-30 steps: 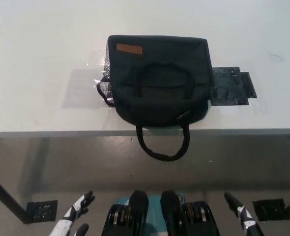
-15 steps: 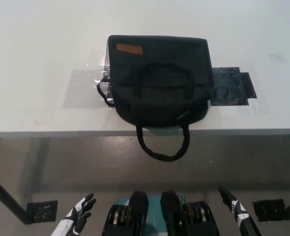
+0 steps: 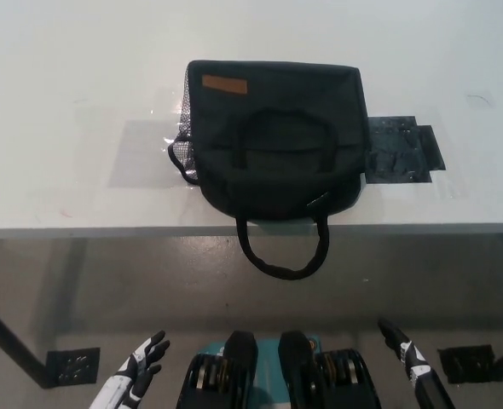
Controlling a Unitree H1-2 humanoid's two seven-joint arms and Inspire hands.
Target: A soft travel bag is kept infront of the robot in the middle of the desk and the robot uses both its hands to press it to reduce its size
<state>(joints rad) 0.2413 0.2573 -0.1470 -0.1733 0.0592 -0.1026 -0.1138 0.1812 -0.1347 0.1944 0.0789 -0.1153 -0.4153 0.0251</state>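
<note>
A black soft travel bag (image 3: 273, 136) lies flat in the middle of the white desk (image 3: 64, 102), with an orange label at its far left corner. One carry handle rests on top of it and the other handle (image 3: 283, 251) hangs over the desk's front edge. My white left hand (image 3: 136, 375) is low at the bottom left, below the desk, its fingers spread and holding nothing. My black right hand (image 3: 409, 362) is at the bottom right, also below the desk, fingers extended and apart. Both hands are far from the bag.
A dark flat patch (image 3: 401, 149) lies on the desk just right of the bag. A greyish rectangular mark (image 3: 141, 153) lies to the bag's left. Black table-leg feet (image 3: 72, 365) stand on the floor at lower left and lower right.
Both hands have shifted only slightly at the bottom of the picture; the left dropped a little lower than a second ago. The bag has not moved.
</note>
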